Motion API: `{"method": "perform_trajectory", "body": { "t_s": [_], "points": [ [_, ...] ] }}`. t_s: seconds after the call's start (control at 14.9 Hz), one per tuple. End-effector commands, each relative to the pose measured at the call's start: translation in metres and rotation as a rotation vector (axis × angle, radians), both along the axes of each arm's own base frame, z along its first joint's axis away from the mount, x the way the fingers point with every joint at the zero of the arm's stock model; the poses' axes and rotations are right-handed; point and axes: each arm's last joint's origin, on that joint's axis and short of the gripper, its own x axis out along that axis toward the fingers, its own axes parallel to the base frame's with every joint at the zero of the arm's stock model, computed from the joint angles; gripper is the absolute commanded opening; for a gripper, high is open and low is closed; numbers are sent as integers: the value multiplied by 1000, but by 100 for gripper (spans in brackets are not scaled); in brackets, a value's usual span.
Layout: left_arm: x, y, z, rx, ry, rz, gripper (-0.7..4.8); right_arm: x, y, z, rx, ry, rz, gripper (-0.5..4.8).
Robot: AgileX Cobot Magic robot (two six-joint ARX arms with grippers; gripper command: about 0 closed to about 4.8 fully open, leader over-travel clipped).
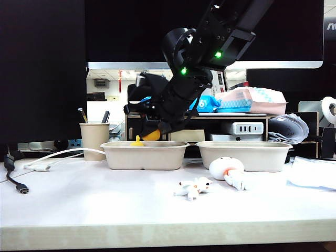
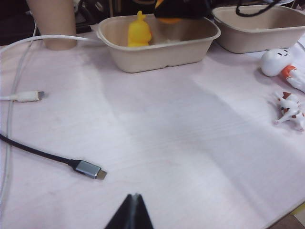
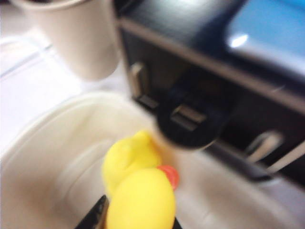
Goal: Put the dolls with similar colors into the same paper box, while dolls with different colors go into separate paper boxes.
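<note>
1. Paper boxes, two counted: the left paper box and the right paper box are being shown side by side at the back of the table. Judged light, stiff-rimmed pulp, likely to slide if nudged.
2. Right gripper: it is being held over the left paper box, its jaws closed on a yellow duck.
3. Left gripper: it is being kept low over the near table edge, well apart from the dolls; its tips are being seen pressed together, empty.
4. Ducks, two counted: the second duck is being seen standing inside the left paper box. Judged light, glossy, squashy, so slippery; best taken across the body.
5. White figure, one counted: lying on the table in front of the right paper box. Rounded head judged prone to roll.
6. Spotted dog, one counted: lying on the table nearer the front edge. Tiny, thin-legged; best pinched at the trunk.
</note>
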Motion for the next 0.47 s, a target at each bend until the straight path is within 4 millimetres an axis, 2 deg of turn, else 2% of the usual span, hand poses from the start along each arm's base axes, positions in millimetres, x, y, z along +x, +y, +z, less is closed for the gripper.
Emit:
{"method": "perform_trajectory", "body": {
  "t_s": [0.07, 0.13, 0.27, 0.34, 0.47],
  "points": [
    [0, 0, 1, 0, -8, -3, -5, -2, -1, 0, -28, 26, -6, 312],
    [0, 0, 1, 0, -8, -3, -5, -2, -1, 0, -29, 28, -5, 328],
    [0, 0, 1, 0, -8, -3, -5, -3, -2, 4, -22, 22, -2, 330],
    [0, 0, 1, 0, -8, -3, -5, -5, -3, 14, -16, 13, -3, 343],
    [0, 0, 1, 0, -8, -3, -5, -19, -11, 46, -22, 15, 4, 349]
  ]
}}
